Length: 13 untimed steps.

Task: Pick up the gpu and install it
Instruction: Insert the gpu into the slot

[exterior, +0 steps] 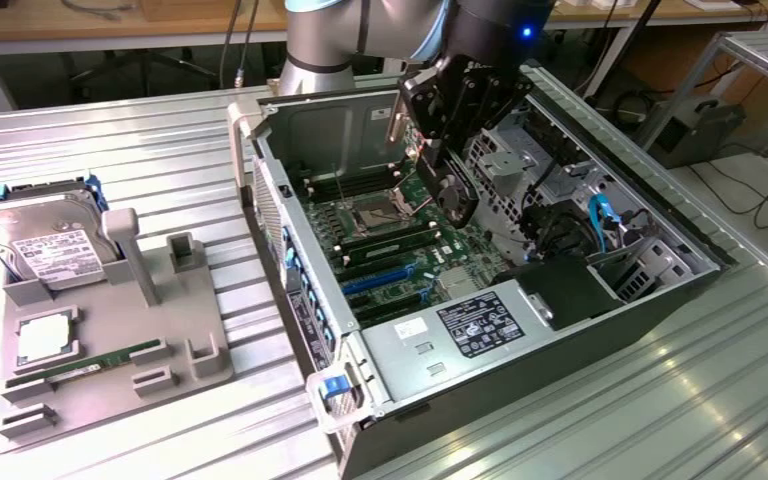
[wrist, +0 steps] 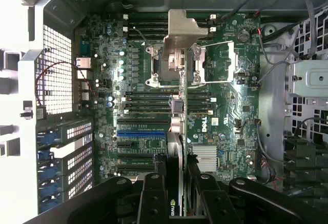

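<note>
gripper [exterior: 448, 150] is down inside the open tower case [exterior: 398, 420], black fingers [wrist: 154, 196] clamped flat on both faces of the gpu [exterior: 454, 195]. It's a firm pinch with the card between them. The card hangs edge-down over the green motherboard [exterior: 411, 255], roughly above the CPU socket [wrist: 177, 62] with its bare metal frame (can't tell whether the lower edge touches anything). The round black fan cooler shows on the face toward the exterior view's left. In the wrist view the gpu [wrist: 175, 147] is seen edge-on as a thin dark slab, with its bent silver sheet-metal bracket [wrist: 182, 26] at the end away from the gripper. The long blue slot [wrist: 141, 131] sits beside the card's line, apart from it, and the finned silver heatsink [wrist: 205, 157] is on the other side. The case lies on a ribbed, shiny metal worktop [exterior: 131, 150]. To the exterior view's left, well apart from the case, a grey moulded holder [exterior: 157, 300] carries a boxy silver hard drive [exterior: 37, 245] with a white label, standing tilted, and a narrow green RAM stick [exterior: 104, 358] lying flat at the near side.
</note>
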Tool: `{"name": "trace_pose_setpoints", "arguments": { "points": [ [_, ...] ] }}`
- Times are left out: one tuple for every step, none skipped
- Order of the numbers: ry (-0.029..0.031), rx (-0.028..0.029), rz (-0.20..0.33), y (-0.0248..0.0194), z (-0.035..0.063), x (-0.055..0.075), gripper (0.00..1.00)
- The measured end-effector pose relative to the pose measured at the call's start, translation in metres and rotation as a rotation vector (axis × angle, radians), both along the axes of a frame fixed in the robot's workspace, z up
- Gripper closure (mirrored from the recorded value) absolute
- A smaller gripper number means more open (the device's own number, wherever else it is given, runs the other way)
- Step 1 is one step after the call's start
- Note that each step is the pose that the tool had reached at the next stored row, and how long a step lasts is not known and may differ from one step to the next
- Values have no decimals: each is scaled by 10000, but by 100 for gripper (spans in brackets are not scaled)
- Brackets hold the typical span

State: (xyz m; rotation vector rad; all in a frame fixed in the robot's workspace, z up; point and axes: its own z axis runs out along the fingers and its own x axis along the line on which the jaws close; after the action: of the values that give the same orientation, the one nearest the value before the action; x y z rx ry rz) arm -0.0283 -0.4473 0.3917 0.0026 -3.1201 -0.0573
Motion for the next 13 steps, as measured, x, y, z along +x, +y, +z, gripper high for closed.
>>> {"name": "trace_pose_setpoints", "arguments": {
  "points": [
    [-8, -1, 54, 0, 0, 1, 74],
    [-21, -1, 136, 0, -1, 1, 74],
    [-33, 1, 281, 0, -3, 1, 74],
    [-44, 1, 530, 0, -4, 0, 74],
    [-54, 1, 776, 0, -5, 0, 74],
    [-65, 1, 1078, 0, -7, 0, 74],
    [-76, 2, 1405, 0, -9, 0, 74],
    [-82, 2, 1631, 0, -11, 0, 74],
    [-88, 2, 1806, 0, -12, 0, 74],
    [-95, 2, 2053, 0, -13, 0, 74],
    [-101, 3, 2253, 0, -15, 0, 74],
    [-108, 3, 2471, 0, -16, 0, 74],
    [-115, 3, 2739, 0, -18, 0, 74]
  ]
}}
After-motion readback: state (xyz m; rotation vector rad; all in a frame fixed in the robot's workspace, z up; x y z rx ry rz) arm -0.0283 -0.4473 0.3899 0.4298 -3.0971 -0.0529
